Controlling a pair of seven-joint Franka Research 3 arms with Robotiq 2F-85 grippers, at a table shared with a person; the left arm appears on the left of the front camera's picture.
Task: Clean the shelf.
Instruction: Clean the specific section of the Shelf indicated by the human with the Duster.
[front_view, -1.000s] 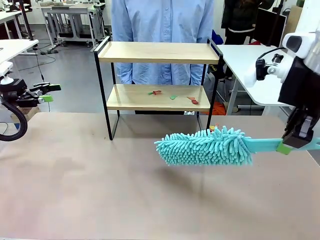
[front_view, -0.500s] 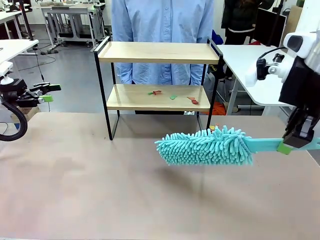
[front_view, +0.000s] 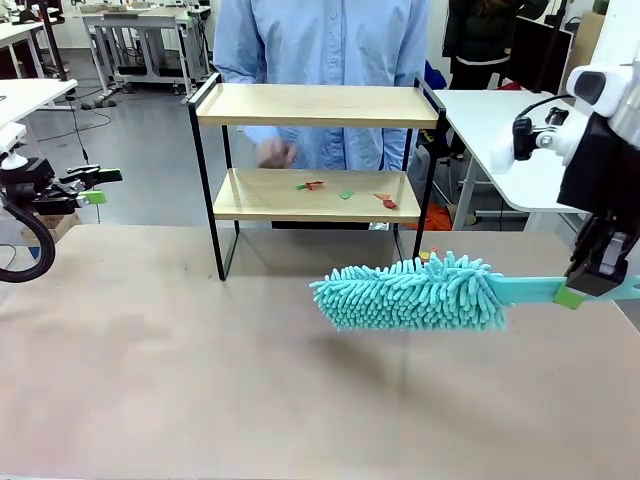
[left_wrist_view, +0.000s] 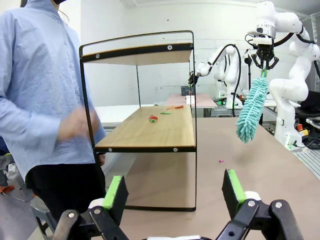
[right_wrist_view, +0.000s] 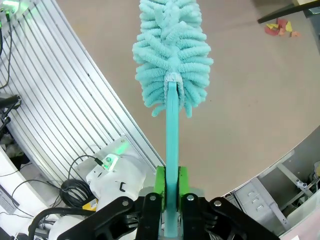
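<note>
Approach is the step in hand, as I judge it: the right gripper (front_view: 592, 288) is clamped on the teal handle of the duster (front_view: 410, 293), whose fluffy head reaches out ahead of the jaws, held above the table (front_view: 150, 350). The shelf (front_view: 315, 105) stands beyond the duster's tip, apart from it, with small red and green scraps (front_view: 345, 193) lying on its lower board. The left gripper (left_wrist_view: 172, 192) hangs with its jaws wide and nothing between them, the shelf straight ahead of its fingers. The next move calls for lifting the head level with the lower board, passing it between the black posts, then brushing across the scraps. Compared with a second ago, both arms and the duster have not moved. The person's hand (front_view: 272, 152), blurred, has come in behind the shelf, between the boards.
</note>
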